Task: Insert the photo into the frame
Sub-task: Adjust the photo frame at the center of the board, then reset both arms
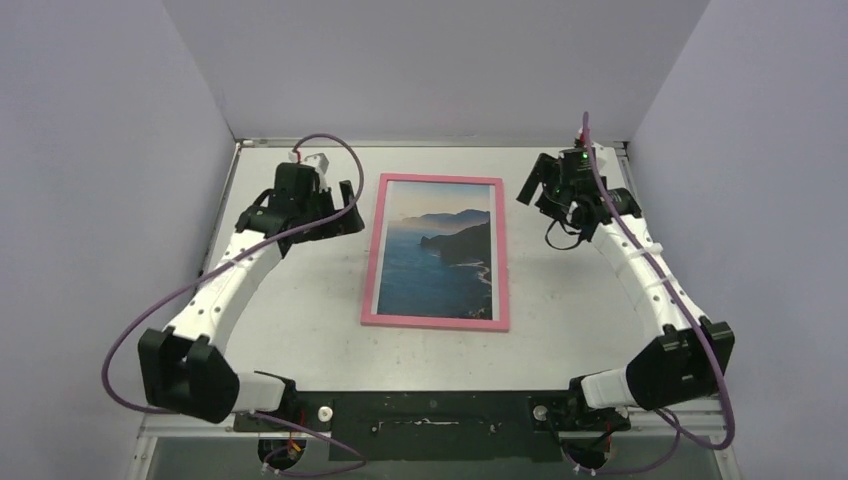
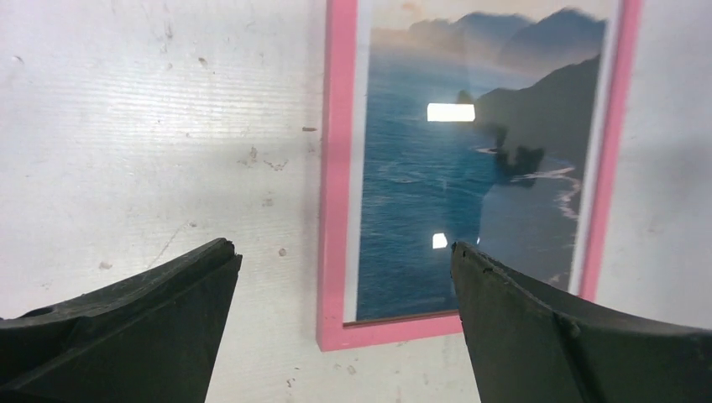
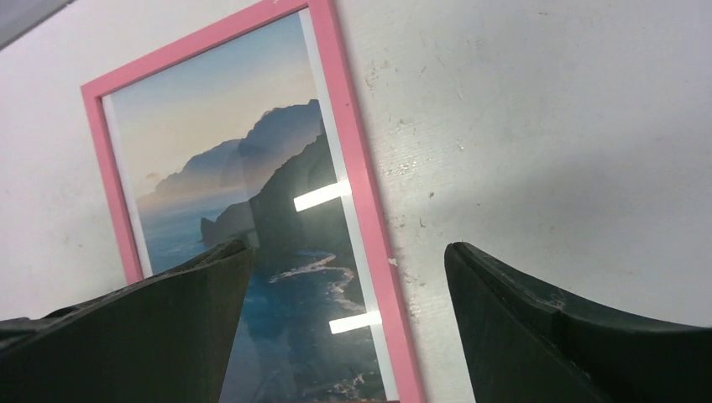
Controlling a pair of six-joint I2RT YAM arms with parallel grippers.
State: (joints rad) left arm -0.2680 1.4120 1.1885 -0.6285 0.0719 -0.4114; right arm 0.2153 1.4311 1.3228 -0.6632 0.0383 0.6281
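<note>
The pink frame point(image 1: 371, 270) lies flat, front up, in the middle of the table. The photo point(image 1: 445, 255) of blue sea, dark cliffs and hazy sky shows inside it under glass. My left gripper point(image 1: 352, 210) hovers open and empty just left of the frame's far left part. My right gripper point(image 1: 532, 185) hovers open and empty just right of the frame's far right corner. The left wrist view shows the frame point(image 2: 337, 168) and the photo point(image 2: 437, 168) between and beyond my open fingers. The right wrist view shows the frame point(image 3: 357, 168) and the photo point(image 3: 243, 193).
The white table point(image 1: 300, 320) is walled in by lilac panels at left, right and back. A black mounting bar point(image 1: 430, 410) with both arm bases runs along the near edge. Purple cables loop off each arm.
</note>
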